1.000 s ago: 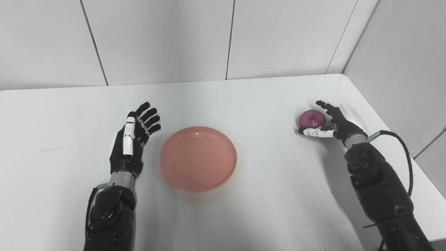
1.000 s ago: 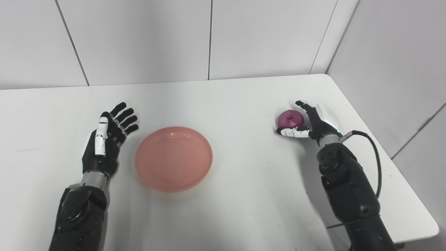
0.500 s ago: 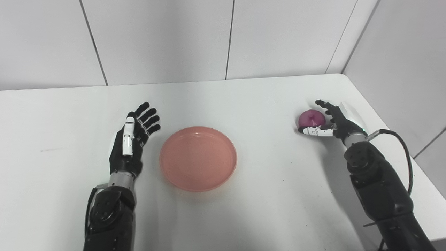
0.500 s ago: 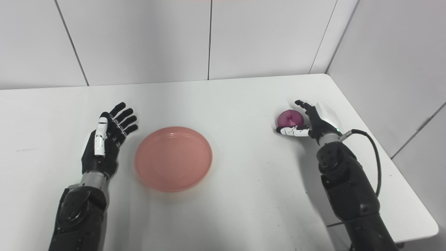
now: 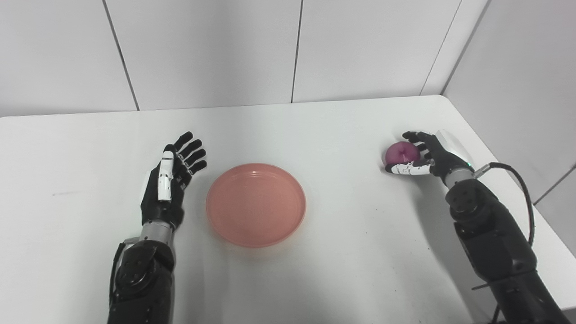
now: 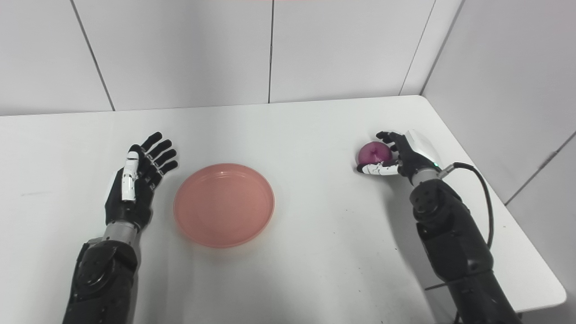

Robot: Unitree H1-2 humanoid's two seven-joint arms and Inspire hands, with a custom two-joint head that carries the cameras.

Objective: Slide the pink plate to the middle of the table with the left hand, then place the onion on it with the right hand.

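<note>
At the table's [image 5: 315, 279] centre: round, shallow pink plastic plate [image 5: 256, 204], empty. At its 9 o'clock, just beside: left hand [image 5: 168, 182], fingers spread, holding nothing. At its 2 o'clock, well apart: round purple onion [image 5: 400, 153] on the tabletop, right hand [image 5: 425, 155] curled around it.

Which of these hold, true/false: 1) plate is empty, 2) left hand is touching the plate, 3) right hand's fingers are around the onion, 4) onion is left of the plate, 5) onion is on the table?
1) True: the pink plate holds nothing.
2) False: the left hand is open beside the plate, with a gap between them.
3) True: the right hand has fingers and thumb curled around the onion.
4) False: the onion is far to the plate's right.
5) True: it looks to rest on the table, not lifted.
</note>
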